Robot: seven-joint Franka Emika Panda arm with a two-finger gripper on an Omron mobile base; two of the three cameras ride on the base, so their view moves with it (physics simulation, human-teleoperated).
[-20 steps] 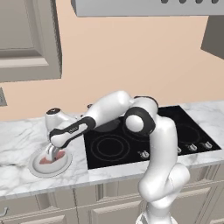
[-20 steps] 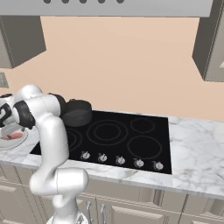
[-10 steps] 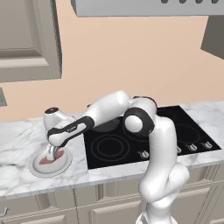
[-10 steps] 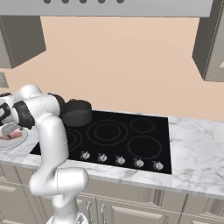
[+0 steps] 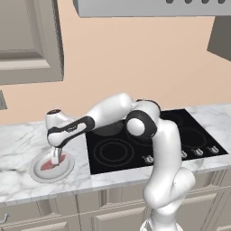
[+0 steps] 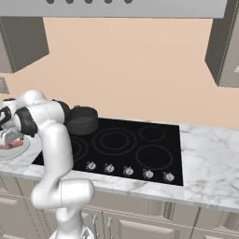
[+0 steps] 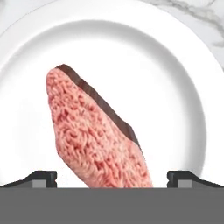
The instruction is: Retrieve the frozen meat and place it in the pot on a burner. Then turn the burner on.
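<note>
The frozen meat (image 7: 94, 135) is a pinkish-red oblong slab lying on a round plate (image 7: 192, 87) on the marble counter left of the cooktop. My gripper (image 7: 112, 179) hangs straight above it, open, with one fingertip (image 7: 41, 177) on each side of the slab's near end. From the left base the gripper (image 5: 55, 155) reaches down onto the plate (image 5: 38, 173) and meat (image 5: 46, 165). The dark grey pot (image 6: 83, 120) sits on the cooktop's back left burner; my arm partly hides the pot (image 5: 108, 131) from the left.
The black cooktop (image 6: 140, 149) has a row of knobs (image 6: 128, 171) along its front edge. Marble counter (image 6: 210, 158) runs on both sides. A range hood and wall cabinets hang above, and my arm stretches across the cooktop's left part.
The hand has turned more upright over the plate, staying open. The meat and pot have not moved.
</note>
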